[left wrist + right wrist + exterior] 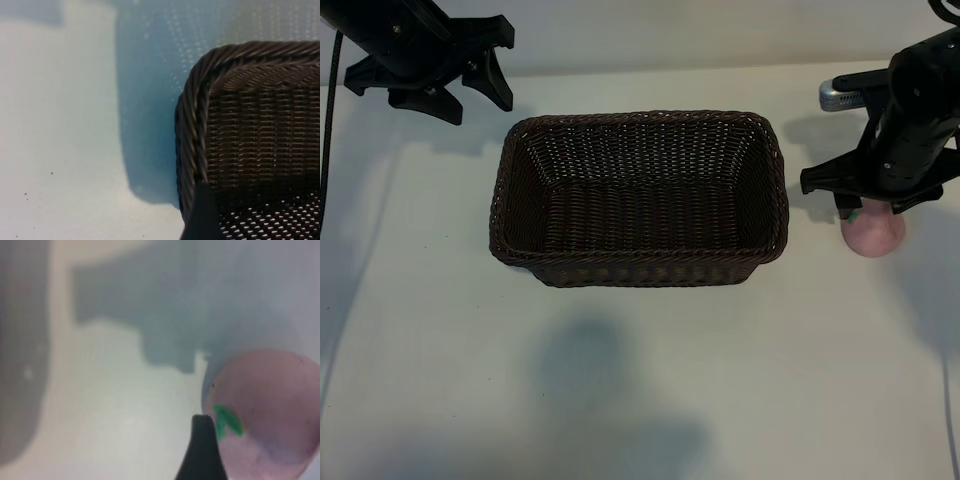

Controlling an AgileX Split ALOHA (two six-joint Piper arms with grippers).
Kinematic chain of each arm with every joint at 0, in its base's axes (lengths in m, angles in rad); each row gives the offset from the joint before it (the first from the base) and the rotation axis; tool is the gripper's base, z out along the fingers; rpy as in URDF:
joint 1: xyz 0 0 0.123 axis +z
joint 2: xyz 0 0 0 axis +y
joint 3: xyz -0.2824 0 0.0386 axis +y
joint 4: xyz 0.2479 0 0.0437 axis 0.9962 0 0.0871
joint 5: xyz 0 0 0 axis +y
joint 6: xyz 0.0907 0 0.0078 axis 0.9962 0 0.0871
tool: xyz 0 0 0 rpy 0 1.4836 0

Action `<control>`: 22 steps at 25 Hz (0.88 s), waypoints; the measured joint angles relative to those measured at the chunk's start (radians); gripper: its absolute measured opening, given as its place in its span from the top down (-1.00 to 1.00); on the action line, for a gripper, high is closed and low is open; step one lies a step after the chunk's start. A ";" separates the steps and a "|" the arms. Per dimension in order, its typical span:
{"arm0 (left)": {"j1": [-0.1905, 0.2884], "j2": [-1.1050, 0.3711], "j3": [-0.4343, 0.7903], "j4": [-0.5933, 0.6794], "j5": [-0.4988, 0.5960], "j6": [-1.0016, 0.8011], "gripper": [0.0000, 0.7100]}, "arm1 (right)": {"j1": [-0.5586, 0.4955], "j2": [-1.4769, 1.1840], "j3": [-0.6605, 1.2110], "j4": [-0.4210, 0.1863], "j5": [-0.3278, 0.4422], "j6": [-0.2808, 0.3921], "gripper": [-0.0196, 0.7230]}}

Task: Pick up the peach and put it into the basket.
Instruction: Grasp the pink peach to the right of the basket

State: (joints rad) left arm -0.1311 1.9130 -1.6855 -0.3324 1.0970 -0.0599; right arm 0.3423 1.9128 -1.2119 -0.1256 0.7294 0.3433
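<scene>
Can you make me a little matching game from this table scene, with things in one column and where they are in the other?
Things:
1. peach
2. basket
3. left gripper
4. right gripper

Places:
A. middle of the table
B. raised beyond the basket's far left corner
C. on the table right of the basket
D. low over the peach

Pairs: 1-C, 2-A, 3-B, 4-D

Pale-pink peach (873,236) on the table, right of the empty dark wicker basket (638,270).
</scene>
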 joint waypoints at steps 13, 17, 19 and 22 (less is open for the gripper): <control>0.000 0.000 0.000 0.000 0.000 0.000 -0.51 | 0.000 0.007 0.018 -0.077 0.000 0.060 0.00; 0.000 0.000 0.000 0.000 0.000 0.000 -0.51 | 0.000 0.022 0.051 -0.090 -0.016 0.070 0.03; 0.000 0.000 0.000 0.000 0.000 0.000 -0.51 | 0.000 0.027 0.058 -0.090 -0.022 0.073 0.10; 0.000 0.000 0.000 0.000 0.000 0.000 -0.51 | 0.000 0.027 0.059 -0.091 -0.026 0.074 0.44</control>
State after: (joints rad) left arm -0.1311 1.9130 -1.6855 -0.3324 1.0970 -0.0599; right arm 0.3423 1.9395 -1.1527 -0.2164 0.7032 0.4175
